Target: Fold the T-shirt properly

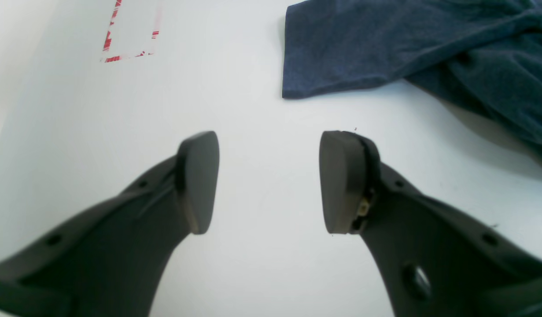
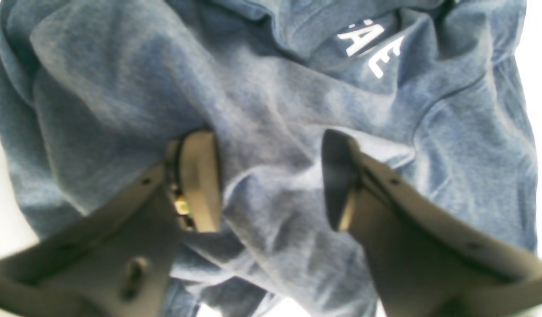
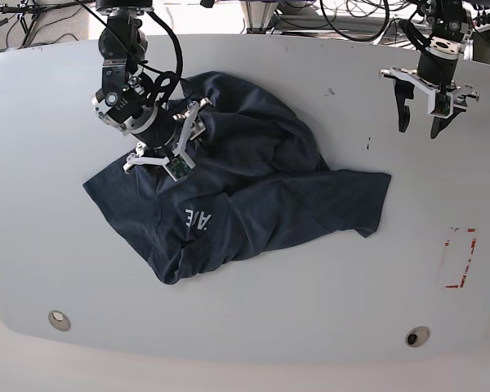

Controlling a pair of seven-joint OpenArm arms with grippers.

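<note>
The dark navy T-shirt [image 3: 253, 196] lies crumpled on the white table [image 3: 310, 302], with white lettering [image 3: 198, 218] facing up near its front. My right gripper [image 3: 170, 140] is open and over the shirt's rear left part. In the right wrist view its fingers [image 2: 200, 180] straddle wrinkled cloth [image 2: 271, 110], and I cannot tell if they touch it. My left gripper [image 3: 419, 126] is open and empty above bare table at the rear right. In the left wrist view [image 1: 268, 180] one flat edge of the shirt [image 1: 385, 48] lies ahead to the right.
A red tape rectangle [image 3: 460, 258] marks the table at the right; it also shows in the left wrist view [image 1: 130, 35]. Two round holes [image 3: 59, 319] [image 3: 417, 336] sit near the table's front edge. Cables and stands crowd the back edge.
</note>
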